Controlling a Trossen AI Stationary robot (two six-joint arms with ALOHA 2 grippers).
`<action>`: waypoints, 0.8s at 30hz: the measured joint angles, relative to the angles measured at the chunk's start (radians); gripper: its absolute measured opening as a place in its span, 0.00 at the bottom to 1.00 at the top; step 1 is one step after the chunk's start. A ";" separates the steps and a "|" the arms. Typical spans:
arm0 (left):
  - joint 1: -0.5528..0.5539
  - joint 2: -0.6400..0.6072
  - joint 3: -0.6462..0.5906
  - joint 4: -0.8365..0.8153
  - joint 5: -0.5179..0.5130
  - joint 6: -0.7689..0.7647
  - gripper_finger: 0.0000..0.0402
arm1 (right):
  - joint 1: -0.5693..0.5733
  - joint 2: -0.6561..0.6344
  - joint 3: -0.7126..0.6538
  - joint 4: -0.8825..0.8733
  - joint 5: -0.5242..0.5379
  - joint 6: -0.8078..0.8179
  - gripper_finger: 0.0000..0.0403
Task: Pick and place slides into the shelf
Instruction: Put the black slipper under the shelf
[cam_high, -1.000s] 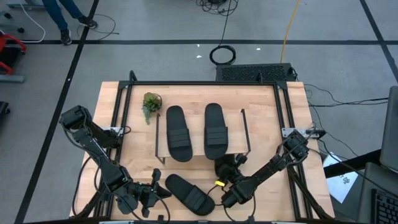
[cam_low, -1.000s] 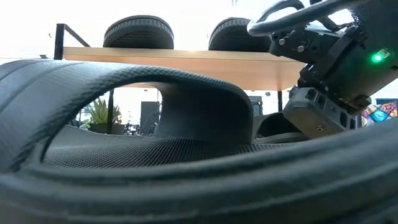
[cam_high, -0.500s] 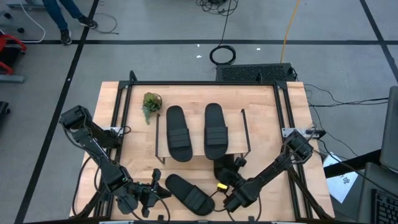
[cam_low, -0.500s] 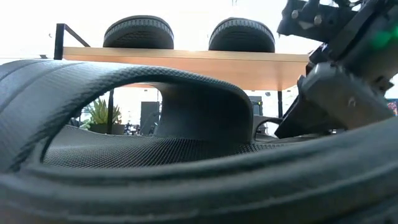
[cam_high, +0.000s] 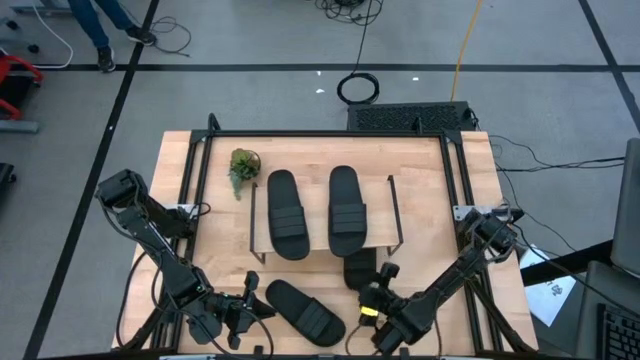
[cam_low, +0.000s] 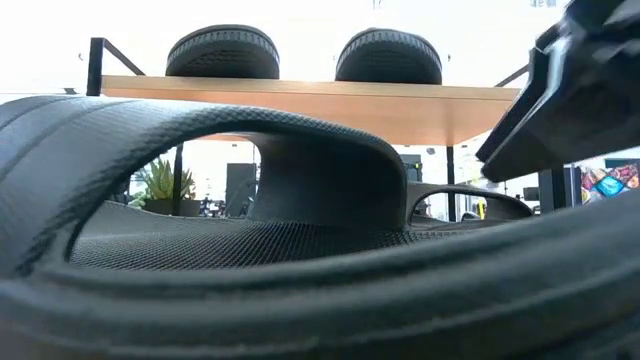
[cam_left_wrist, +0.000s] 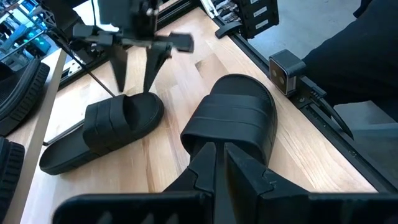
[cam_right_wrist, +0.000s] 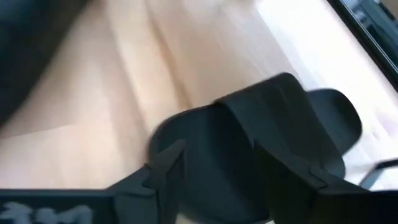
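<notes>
Overhead, two slides (cam_high: 286, 213) (cam_high: 346, 209) lie on the shelf (cam_high: 259, 225); a third (cam_high: 303, 311) lies on the table (cam_high: 430, 190) in front. Left gripper (cam_high: 250, 308) sits beside it, fingers narrow. Right gripper (cam_high: 372, 300) hangs above the fourth slide (cam_high: 357, 270). Left wrist view: fingers (cam_left_wrist: 202, 162) nearly together at the slide (cam_left_wrist: 234, 122). Right wrist view: fingers (cam_right_wrist: 165, 163) spread, holding nothing, over the slide (cam_right_wrist: 267, 134).
</notes>
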 joint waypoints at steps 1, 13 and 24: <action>0.000 0.000 0.000 0.000 0.000 0.000 0.08 | 0.007 -0.005 0.000 0.019 -0.003 -0.032 0.42; 0.000 0.000 0.000 -0.024 0.000 0.001 0.08 | 0.001 -0.011 -0.032 0.285 -0.203 -0.330 0.03; 0.000 0.000 0.000 -0.026 0.000 -0.001 0.08 | -0.046 -0.011 -0.111 0.378 -0.289 -0.354 0.00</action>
